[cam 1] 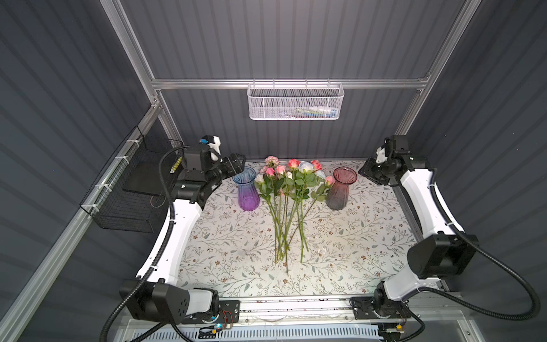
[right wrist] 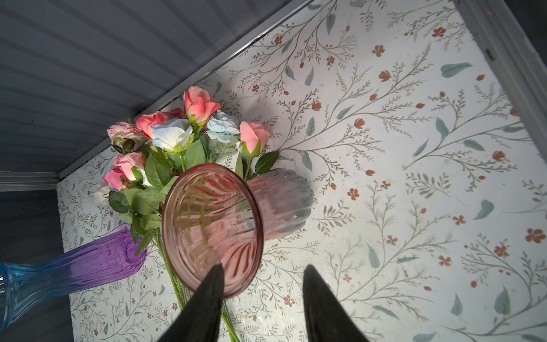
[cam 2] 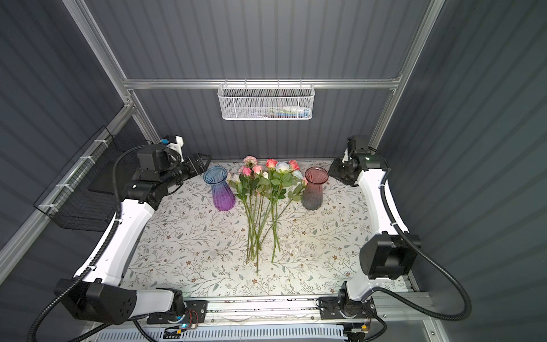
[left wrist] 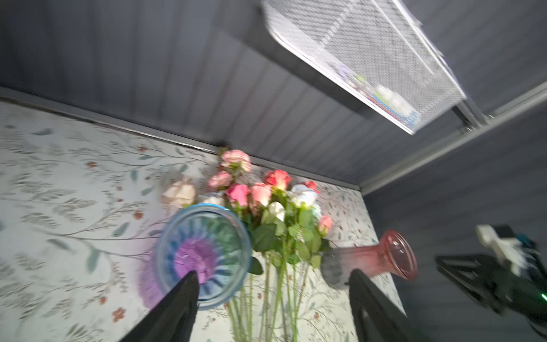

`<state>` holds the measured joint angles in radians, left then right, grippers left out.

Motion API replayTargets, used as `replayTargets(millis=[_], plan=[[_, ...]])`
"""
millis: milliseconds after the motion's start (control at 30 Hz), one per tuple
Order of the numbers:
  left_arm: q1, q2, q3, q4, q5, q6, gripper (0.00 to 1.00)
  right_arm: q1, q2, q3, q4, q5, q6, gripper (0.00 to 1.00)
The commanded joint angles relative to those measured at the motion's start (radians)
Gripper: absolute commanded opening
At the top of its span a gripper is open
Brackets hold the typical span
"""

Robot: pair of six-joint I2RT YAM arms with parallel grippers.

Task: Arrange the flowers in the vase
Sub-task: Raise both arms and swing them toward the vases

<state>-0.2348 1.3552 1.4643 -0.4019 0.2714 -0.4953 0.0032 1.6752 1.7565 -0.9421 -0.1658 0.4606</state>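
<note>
The flowers [cam 1: 291,182] lie bunched: pink, coral, white, pale-blue heads, green stems. Left gripper [left wrist: 273,275] and right gripper [right wrist: 263,268] stand parted, empty.

Tabletop [cam 1: 355,237]: you have a white cover printed with grey-green twigs, leaves and small rust-brown blossoms.
White mesh basket [cam 1: 296,102]: you see it hung on the aluminium rail [cam 1: 207,83] across the back wall; the small green, blue and white items inside are too small for you to name.
Black wire basket [cam 1: 127,192]: it is fixed to the frame on your left, just beside the tabletop.
Walls [cam 1: 266,38]: dark grey ribbed panels close you in on three sides.
Slotted white strip [cam 1: 266,334]: it runs along the near edge.
</note>
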Motion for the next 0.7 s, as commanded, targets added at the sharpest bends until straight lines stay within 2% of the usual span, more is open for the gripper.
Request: replayTargets(millis=[0,133,267,367,667], plan=[[-0.074,0.044,0.08,0.073,0.146,-0.016,0.81,0.025,0.044,0.064,-0.08,-0.007,-0.033,0.46],[-0.086,0.087,0.105,0.083,0.197,-0.019,0.82,0.035,0.076,0.075,-0.082,0.012,-0.019,0.46],[-0.087,0.085,0.057,0.115,0.182,-0.019,0.84,0.036,0.102,0.079,-0.075,0.01,-0.01,0.42],[-0.087,0.097,0.027,0.132,0.227,-0.029,0.84,0.038,0.135,0.095,-0.089,0.013,-0.008,0.39],[-0.095,0.087,-0.023,0.178,0.324,-0.027,0.87,0.049,0.159,0.097,-0.082,0.042,0.0,0.24]])
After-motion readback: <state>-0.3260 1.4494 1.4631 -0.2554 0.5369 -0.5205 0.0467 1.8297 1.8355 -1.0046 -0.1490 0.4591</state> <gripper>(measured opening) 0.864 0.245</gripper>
